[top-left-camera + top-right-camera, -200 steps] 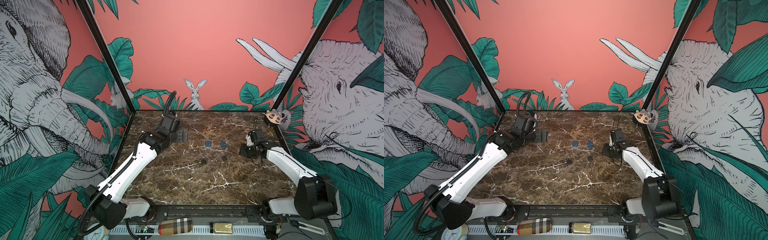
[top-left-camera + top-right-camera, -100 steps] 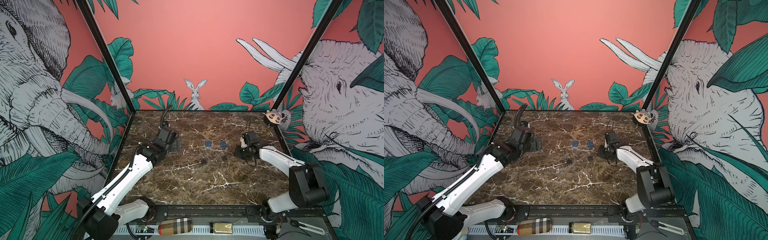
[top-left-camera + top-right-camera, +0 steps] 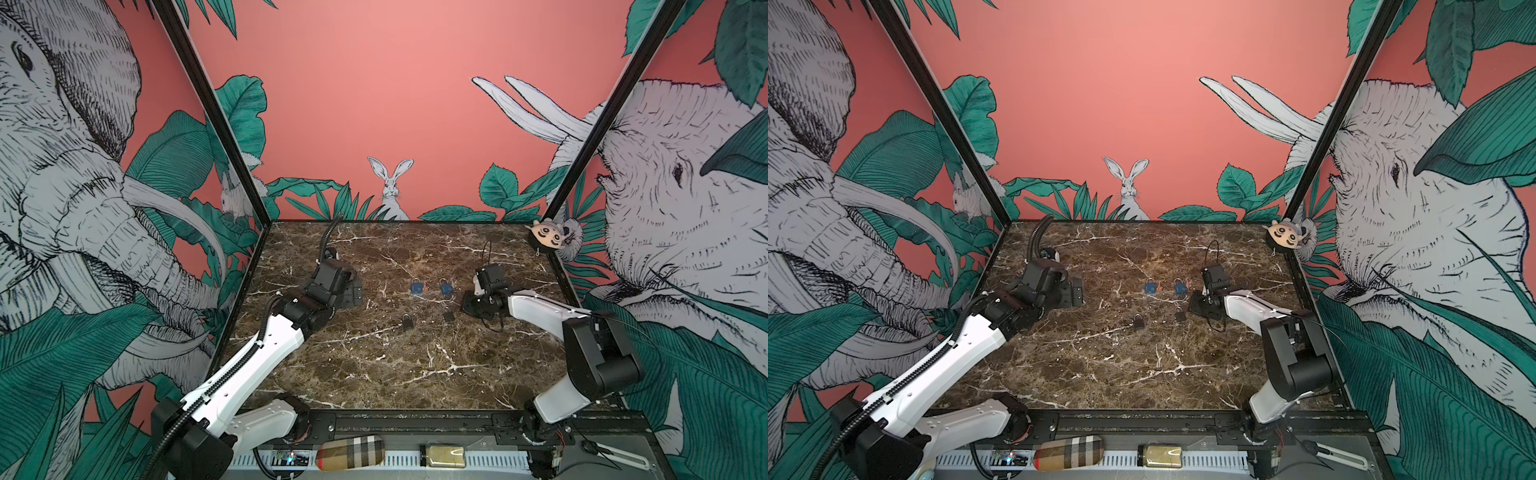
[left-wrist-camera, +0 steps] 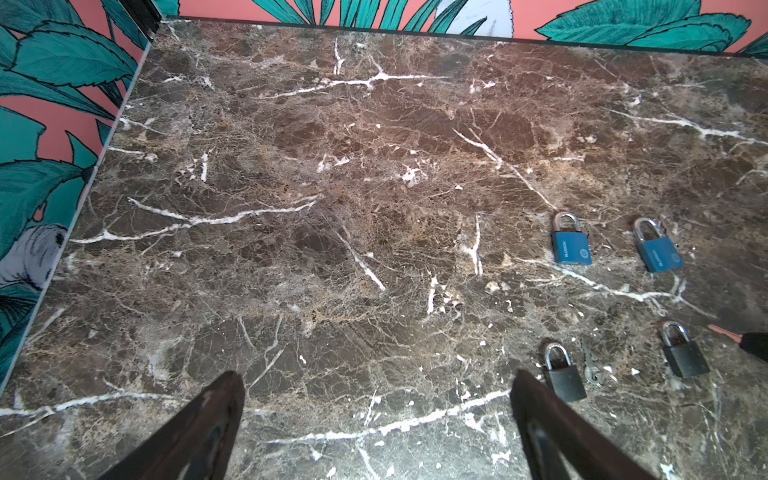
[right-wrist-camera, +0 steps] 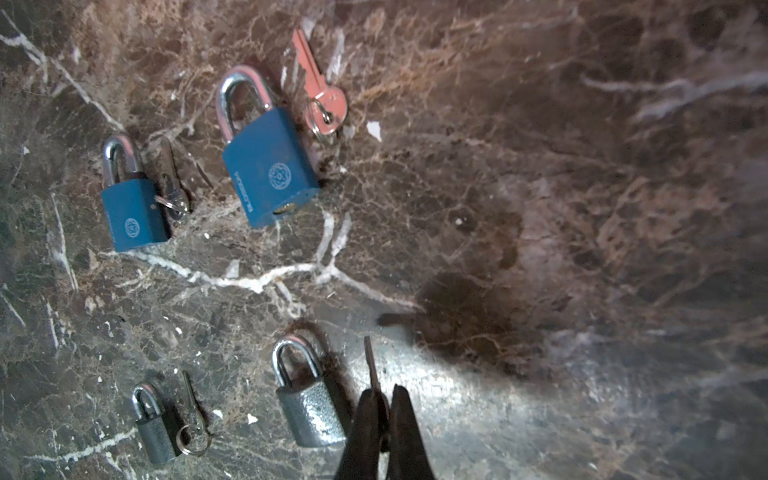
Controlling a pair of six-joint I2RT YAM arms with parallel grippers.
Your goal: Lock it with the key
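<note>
Right claw (image 5: 384, 394) pinches a thin flat key (image 5: 371, 360) beside the textured grey padlock (image 5: 311, 401); left claw (image 4: 376, 374) gapes above the veined brown marble counter (image 4: 332, 166).

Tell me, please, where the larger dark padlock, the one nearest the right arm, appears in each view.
In a top view: the dark padlock sits mid-table, just in front of the right-hand blue padlock.
In a top view: dark padlock, same place, same neighbour.
Left wrist: dark padlock beside the held key.
Right wrist: close up, beside the right end effector gripping that key.
Shared landmark: that blue padlock beyond its shackle.
</note>
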